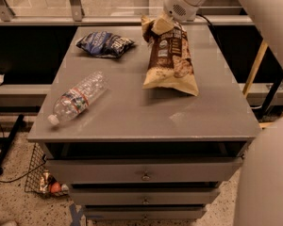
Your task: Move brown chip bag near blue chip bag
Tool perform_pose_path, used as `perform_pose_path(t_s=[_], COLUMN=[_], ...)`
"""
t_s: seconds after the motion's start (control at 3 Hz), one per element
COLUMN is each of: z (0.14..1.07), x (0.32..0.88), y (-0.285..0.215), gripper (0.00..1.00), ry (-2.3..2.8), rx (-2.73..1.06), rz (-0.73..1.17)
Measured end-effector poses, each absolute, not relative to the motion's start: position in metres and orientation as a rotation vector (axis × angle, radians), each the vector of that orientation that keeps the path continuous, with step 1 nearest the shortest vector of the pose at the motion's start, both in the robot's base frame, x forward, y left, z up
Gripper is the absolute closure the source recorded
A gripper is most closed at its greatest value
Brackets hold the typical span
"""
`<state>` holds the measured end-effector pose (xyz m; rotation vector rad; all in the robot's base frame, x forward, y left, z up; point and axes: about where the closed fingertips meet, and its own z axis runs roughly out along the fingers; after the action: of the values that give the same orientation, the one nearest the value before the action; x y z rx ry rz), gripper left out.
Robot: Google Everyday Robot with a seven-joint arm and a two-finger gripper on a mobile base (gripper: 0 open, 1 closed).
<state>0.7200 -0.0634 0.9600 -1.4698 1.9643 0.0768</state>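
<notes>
The brown chip bag is a large tan bag with a dark brown front panel. It hangs lifted above the right half of the grey table, its lower end close to the surface. My gripper is shut on the bag's top edge, at the far edge of the table. The blue chip bag is small and dark blue and lies flat at the far left, a short way left of the gripper.
A clear plastic water bottle lies on its side at the table's left front. Drawers sit under the tabletop. A rail and glass run behind the table. A wire basket stands on the floor at the lower left.
</notes>
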Motion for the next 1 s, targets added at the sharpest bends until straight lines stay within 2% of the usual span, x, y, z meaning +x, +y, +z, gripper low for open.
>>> perform_pose_path(t_s=[0.67,1.0], z=[0.966,0.964], x=[0.790,0.808], y=[-0.030,-0.017], gripper=[1.00,1.00], ry=[1.798,1.753], rx=[-1.582,-1.602], rz=[0.024,0.021])
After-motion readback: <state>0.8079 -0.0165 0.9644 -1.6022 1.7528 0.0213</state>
